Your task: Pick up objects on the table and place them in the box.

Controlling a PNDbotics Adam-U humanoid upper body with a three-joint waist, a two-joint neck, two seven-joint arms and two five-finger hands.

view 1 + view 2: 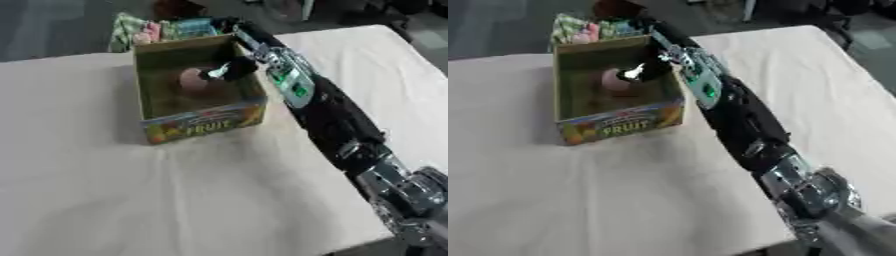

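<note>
Left eye view: right hand (234,69) is reached over the far right wall into the box (203,122), which is set near the worktop's (131,200) far edge. A round pinkish object (194,80) is seen at the fingers, low inside, presumably for release. Whether it is gripped cannot be told. Left hand not seen

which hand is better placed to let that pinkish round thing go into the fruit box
The right. The right hand is already reaching over the box, fingers at the pinkish round object inside it. The left hand shows in neither view.
</note>
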